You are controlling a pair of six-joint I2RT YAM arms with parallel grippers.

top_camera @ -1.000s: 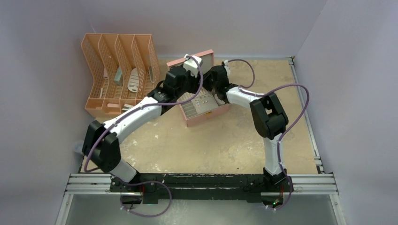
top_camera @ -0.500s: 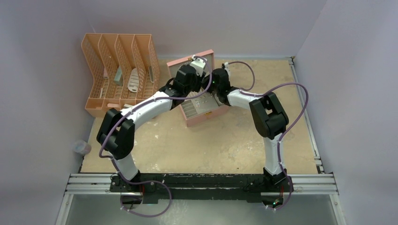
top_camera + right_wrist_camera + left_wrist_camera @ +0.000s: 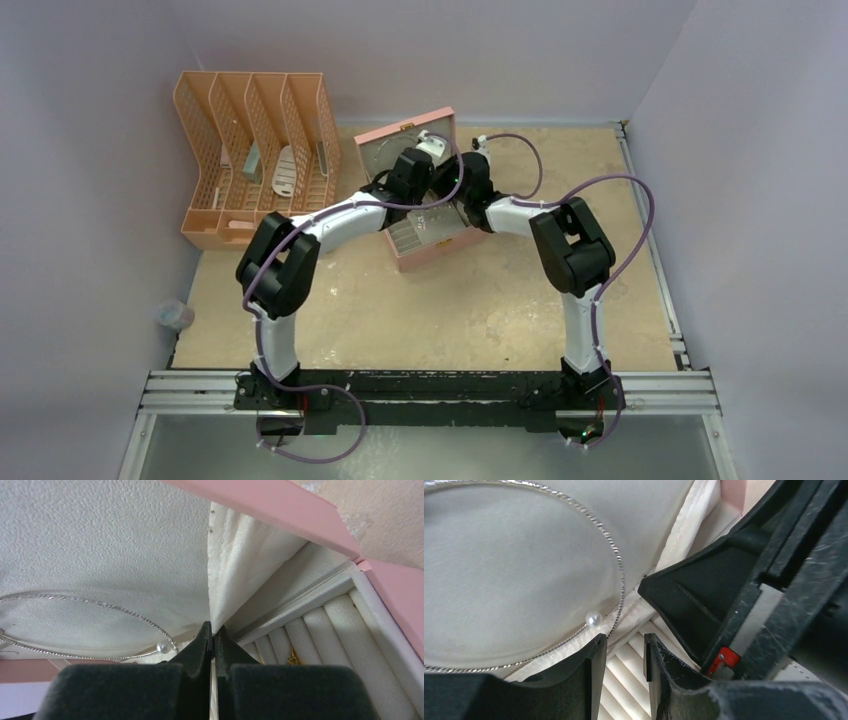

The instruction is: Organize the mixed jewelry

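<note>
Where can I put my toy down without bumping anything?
Free: the wide table between the pink jewelry box and the near edge, and the back right corner by the side rail. Crowded: inside the box, where the left gripper and right gripper meet beside the silver bangle.

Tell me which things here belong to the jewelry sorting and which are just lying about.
Job: silver bangle with a pearl; small gold piece among the ring rolls; open pink jewelry box.
Lying about: peach file organizer; small clear cup.
</note>
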